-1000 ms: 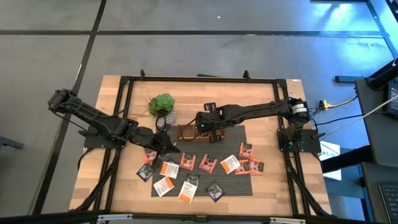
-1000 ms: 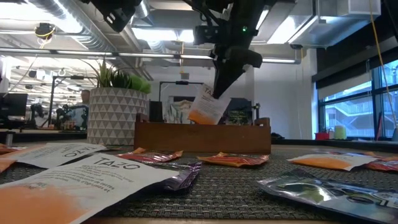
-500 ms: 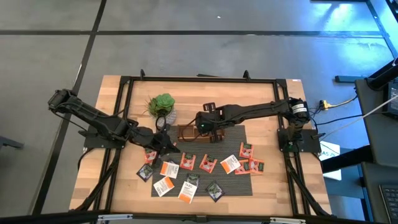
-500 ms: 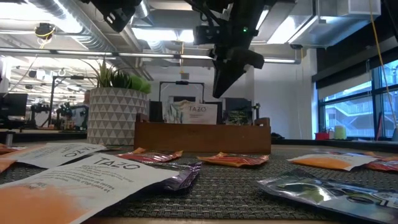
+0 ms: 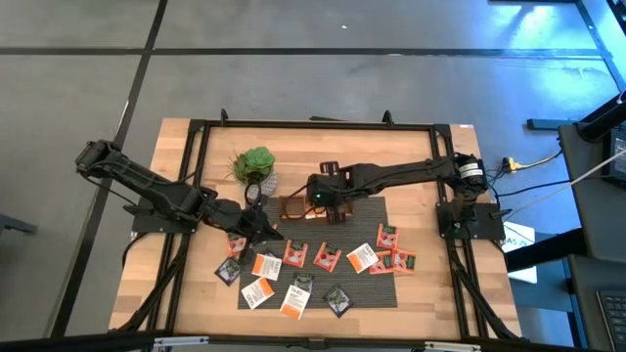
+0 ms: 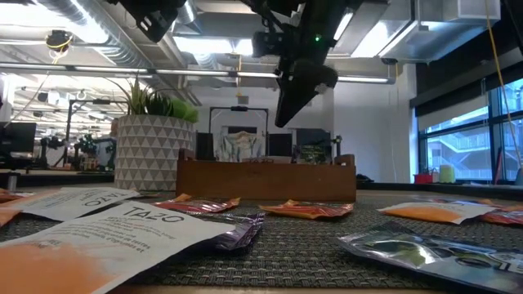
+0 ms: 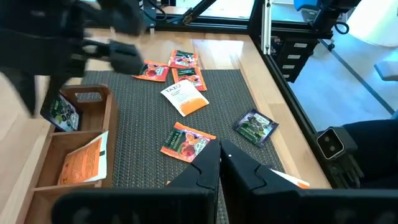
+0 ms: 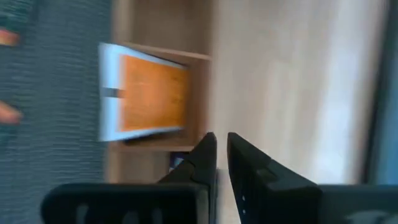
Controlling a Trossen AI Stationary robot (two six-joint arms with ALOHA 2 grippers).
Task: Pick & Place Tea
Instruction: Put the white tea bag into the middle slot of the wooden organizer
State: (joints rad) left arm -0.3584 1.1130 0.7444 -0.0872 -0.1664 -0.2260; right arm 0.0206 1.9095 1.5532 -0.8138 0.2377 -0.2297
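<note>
We were at the drop-off step. Our right gripper (image 5: 315, 195) hung over the wooden tray (image 5: 293, 207), fingers narrow and holding nothing. A white-and-orange tea sachet (image 7: 83, 163) lay inside it. Our left gripper (image 5: 262, 231) was pinched shut, empty, above the loose sachets (image 5: 293, 256) on the bench. Next we needed one of those.

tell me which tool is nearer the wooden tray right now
Right. The right tool hangs directly above the wooden tray, while the left tool sits off beside it, high over the tea sachets.
</note>
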